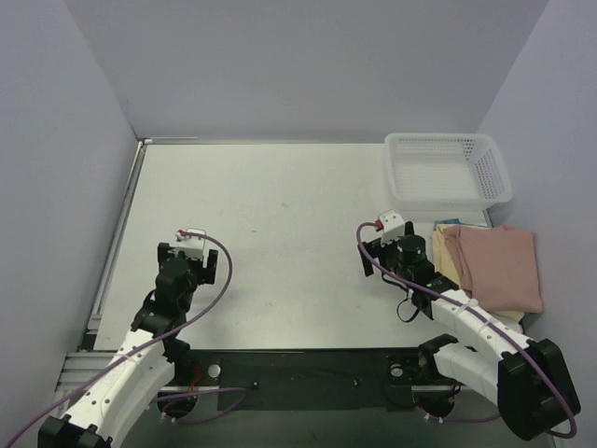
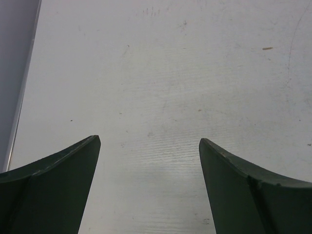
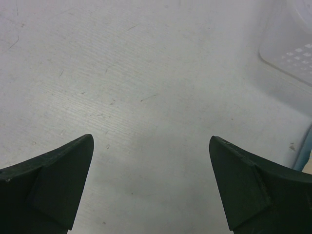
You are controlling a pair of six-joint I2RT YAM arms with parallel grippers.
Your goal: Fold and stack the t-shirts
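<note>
At least three folded t-shirts lie stacked at the table's right edge. The dusty pink-brown one [image 1: 499,266] is on top, and the pale tan-yellow one [image 1: 438,250] shows along its left and near edges. My right gripper [image 1: 382,241] [image 3: 151,139] hovers just left of the stack, open, with only bare table between its fingers. My left gripper [image 1: 191,245] [image 2: 148,141] is far off on the left side of the table, also open and holding nothing. Neither gripper touches the shirts.
A white mesh basket [image 1: 448,168] [image 3: 292,44] stands at the back right, behind the stack. A blue shirt's thin edge [image 1: 450,222] [image 3: 302,156] peeks out at the stack's far side. The grey table [image 1: 280,205] is walled on the left, back and right.
</note>
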